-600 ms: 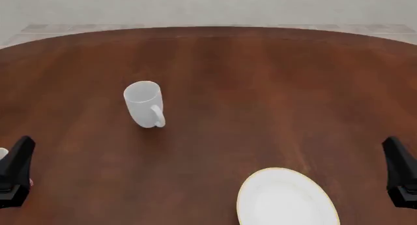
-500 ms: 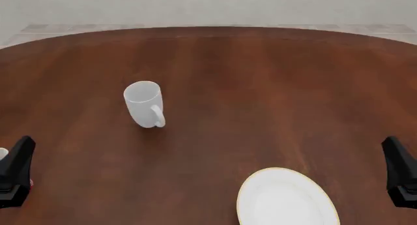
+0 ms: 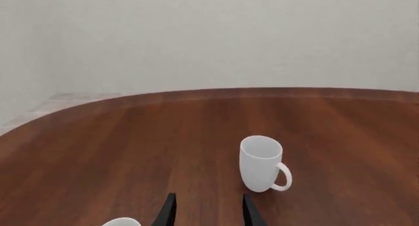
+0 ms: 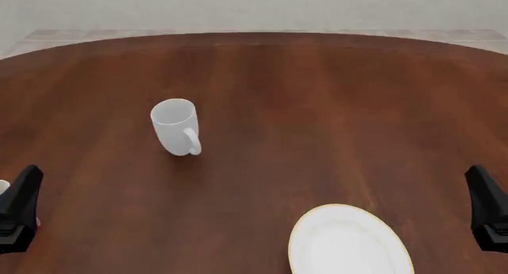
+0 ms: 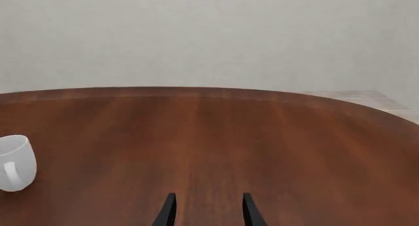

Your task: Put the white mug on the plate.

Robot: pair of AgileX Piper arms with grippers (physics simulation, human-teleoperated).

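The white mug (image 4: 175,128) stands upright on the brown table, left of centre, with its handle turned toward the near right. It also shows in the left wrist view as the mug (image 3: 262,163) and at the edge of the right wrist view as the mug (image 5: 14,162). The gold-rimmed white plate (image 4: 349,241) lies flat at the near edge, right of centre. My left gripper (image 4: 26,180) hovers at the near left, well short of the mug, and its fingers (image 3: 169,213) are spread with nothing between them. My right gripper (image 4: 479,179) sits at the near right beside the plate, also open (image 5: 208,212).
The round wooden table (image 4: 317,107) ends at a curved far edge before a pale wall. A small white rounded object (image 3: 121,222) lies just beside the left gripper, and it is cut off at the frame edge (image 4: 2,186) in the front view.
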